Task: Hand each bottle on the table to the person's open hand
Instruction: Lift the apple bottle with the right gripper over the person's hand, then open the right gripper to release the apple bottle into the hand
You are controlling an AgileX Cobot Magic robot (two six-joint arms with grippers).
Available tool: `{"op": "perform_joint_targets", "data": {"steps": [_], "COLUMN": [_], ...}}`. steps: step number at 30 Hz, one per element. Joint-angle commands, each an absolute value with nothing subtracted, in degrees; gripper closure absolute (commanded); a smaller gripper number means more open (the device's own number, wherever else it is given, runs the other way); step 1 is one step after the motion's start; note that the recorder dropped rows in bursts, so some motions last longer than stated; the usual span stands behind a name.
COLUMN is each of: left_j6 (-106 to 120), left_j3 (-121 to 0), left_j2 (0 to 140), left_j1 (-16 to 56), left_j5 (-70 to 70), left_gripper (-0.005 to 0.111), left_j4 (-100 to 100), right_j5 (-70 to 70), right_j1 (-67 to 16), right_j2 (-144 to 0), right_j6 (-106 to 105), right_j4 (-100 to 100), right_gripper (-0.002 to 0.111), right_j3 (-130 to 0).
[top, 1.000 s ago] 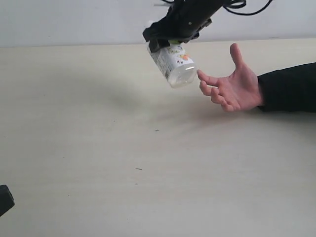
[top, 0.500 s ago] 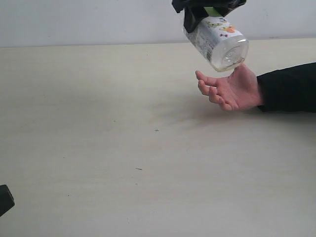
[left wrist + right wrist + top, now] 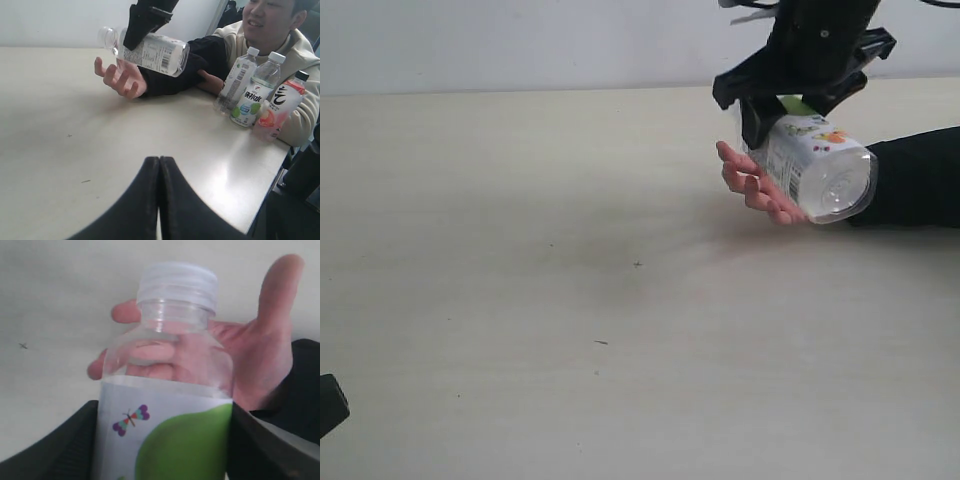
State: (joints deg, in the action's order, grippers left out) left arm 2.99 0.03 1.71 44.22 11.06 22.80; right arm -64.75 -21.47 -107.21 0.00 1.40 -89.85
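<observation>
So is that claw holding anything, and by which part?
Yes: the right claw grips the small bottle across its labelled body, nearer the cap than the base, close to the person's hand. The left claw is shut, empty.

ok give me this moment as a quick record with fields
right pincer: shut on the small white bottle, gripping its body, bottle tilted
small white bottle: just above the person's open hand, contact unclear
left pincer: shut, empty, over the table
other bottles: three upright together on the table
handover: bottle not released yet
</observation>
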Motion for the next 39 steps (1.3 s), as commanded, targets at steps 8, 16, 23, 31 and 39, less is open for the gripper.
{"op": "perform_joint_targets", "data": {"steps": [8,16,23,31,39], "left_j6": [3.0,3.0,3.0,3.0,3.0], "left_j3": [0.0,0.0,0.0,0.0,0.0], "left_j2": [1.3,1.3,1.3,1.3,1.3], "left_j1": [43.9,43.9,43.9,43.9,43.9], "left_j5": [10.8,10.8,10.8,10.8,10.8], "left_gripper": [0.107,0.107,0.107,0.107,0.107], "left_j4": [22.7,22.7,22.7,22.7,22.7], "right_j5": [-53.5,-51.2,-51.2,-50.8,-51.7], "right_j1": [-21.2,-21.2,-21.2,-21.2,-21.3], "right_j2": [-111.4,-115.4,-117.1,-118.3,-117.9], "right_j6": [3.2,3.1,3.1,4.2,4.5], "right_j4": [9.6,11.2,11.2,11.8,12.6], "right_gripper": [0.108,0.108,0.108,0.090,0.036], "right_j3": [-87.0,-87.0,-87.0,-87.0,-87.0]}}
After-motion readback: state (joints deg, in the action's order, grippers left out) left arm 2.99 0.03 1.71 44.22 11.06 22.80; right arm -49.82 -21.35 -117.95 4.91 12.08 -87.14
